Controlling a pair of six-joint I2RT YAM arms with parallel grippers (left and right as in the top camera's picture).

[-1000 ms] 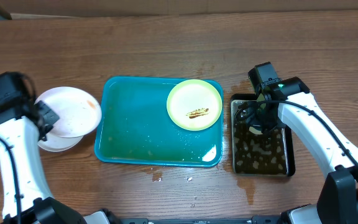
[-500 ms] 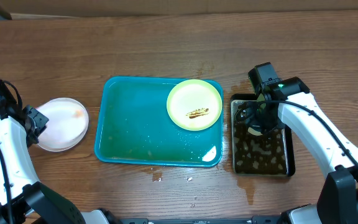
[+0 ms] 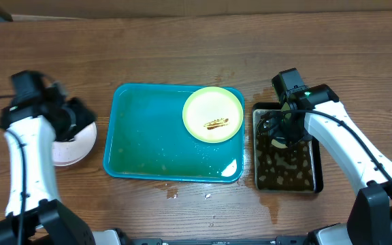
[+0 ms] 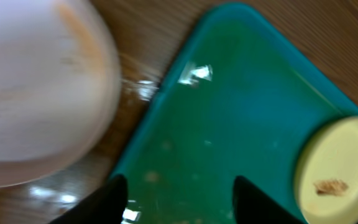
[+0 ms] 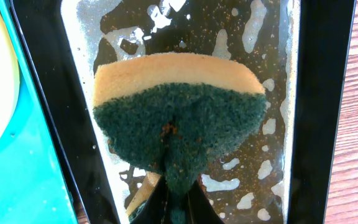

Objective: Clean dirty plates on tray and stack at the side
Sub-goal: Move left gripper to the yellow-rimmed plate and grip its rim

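A pale green plate [image 3: 213,114] with a brown smear lies in the far right corner of the teal tray [image 3: 148,136]. A white plate [image 3: 70,151] sits on the table left of the tray, partly under my left arm. My left gripper [image 3: 80,116] hovers at the tray's left edge. In the left wrist view it [image 4: 180,202] is open and empty over the tray [image 4: 229,124], with the white plate [image 4: 36,93] to its left and the green plate [image 4: 340,165] to its right. My right gripper [image 5: 176,199] is shut on a green-and-yellow sponge [image 5: 179,118] over the black pan.
The black pan [image 3: 316,180] of dark foamy liquid stands right of the tray, its rim [image 5: 322,93] close to the tray's edge. Small water drops [image 3: 172,194] lie on the wooden table in front of the tray.
My left gripper set the white plate down left of the tray, opened, and swung right toward the tray. The right arm and sponge have not moved.
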